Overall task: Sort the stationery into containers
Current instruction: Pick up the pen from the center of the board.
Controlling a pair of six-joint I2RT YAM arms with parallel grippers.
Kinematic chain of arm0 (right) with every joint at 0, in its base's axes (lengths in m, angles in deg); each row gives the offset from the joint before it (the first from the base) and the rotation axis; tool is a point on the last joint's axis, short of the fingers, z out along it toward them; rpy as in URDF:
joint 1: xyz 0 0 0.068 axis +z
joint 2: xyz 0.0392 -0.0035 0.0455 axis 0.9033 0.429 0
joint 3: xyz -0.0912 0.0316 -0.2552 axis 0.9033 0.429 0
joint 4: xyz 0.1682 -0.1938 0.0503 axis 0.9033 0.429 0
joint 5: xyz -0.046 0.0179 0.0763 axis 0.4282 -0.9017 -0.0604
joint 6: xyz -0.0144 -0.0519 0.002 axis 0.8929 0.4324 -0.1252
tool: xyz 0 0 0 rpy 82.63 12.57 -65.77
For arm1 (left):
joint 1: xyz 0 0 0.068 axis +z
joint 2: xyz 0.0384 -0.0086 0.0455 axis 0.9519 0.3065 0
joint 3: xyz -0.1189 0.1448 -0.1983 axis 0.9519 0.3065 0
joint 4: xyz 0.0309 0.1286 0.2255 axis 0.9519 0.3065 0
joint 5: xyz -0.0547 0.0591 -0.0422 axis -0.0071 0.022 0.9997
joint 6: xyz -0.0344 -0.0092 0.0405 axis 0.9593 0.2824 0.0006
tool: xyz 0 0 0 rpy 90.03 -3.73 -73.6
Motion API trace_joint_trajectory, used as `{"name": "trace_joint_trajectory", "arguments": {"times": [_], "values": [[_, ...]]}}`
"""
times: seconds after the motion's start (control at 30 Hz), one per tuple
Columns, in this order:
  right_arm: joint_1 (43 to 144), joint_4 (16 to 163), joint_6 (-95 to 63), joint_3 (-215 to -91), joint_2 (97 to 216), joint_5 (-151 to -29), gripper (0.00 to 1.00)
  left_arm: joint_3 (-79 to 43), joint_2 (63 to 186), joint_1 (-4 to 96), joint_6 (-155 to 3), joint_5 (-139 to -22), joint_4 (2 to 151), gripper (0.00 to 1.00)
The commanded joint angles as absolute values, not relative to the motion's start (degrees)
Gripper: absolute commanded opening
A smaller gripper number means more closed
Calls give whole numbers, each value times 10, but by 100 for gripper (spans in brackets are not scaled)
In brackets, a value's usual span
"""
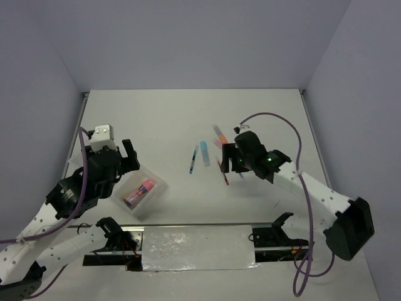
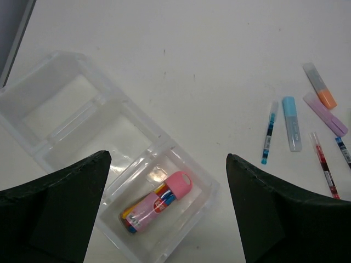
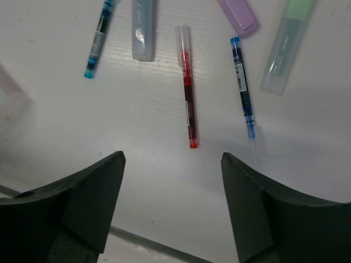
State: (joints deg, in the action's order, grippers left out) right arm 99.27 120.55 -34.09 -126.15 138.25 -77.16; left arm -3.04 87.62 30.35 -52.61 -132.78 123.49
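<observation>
While the left gripper (image 2: 167, 158) hovers with fingers spread wide and empty, the pink tube (image 2: 159, 201) lies in an end compartment of the clear tray (image 2: 71, 104) right beneath it. Over to the right gripper (image 3: 171, 157): fingers parted, clasping nothing, above the red pen (image 3: 188, 93). Beyond, a blue pen (image 3: 243, 90), then the purple highlighter (image 3: 238, 13) and green highlighter (image 3: 285, 44), loose on the table (image 3: 137, 120).
</observation>
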Motion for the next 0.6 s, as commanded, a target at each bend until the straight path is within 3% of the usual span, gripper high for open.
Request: {"name": "trace_joint_trajectory", "arguments": {"times": [0.0,0.1,0.27,0.57], "values": [[1025,1176,-360,-1325,1459,-670,75,-89,958,306,-498,-1299,1246,99],[1035,1152,-356,-1356,1534,-672,69,-118,1000,306,-466,-1272,1253,99],[1039,1158,-343,-1457,1669,-667,69,-144,1014,306,-373,-1300,1277,99],[1037,1189,-336,-1593,1850,-667,61,-80,960,307,-439,-1270,1213,99]]}}
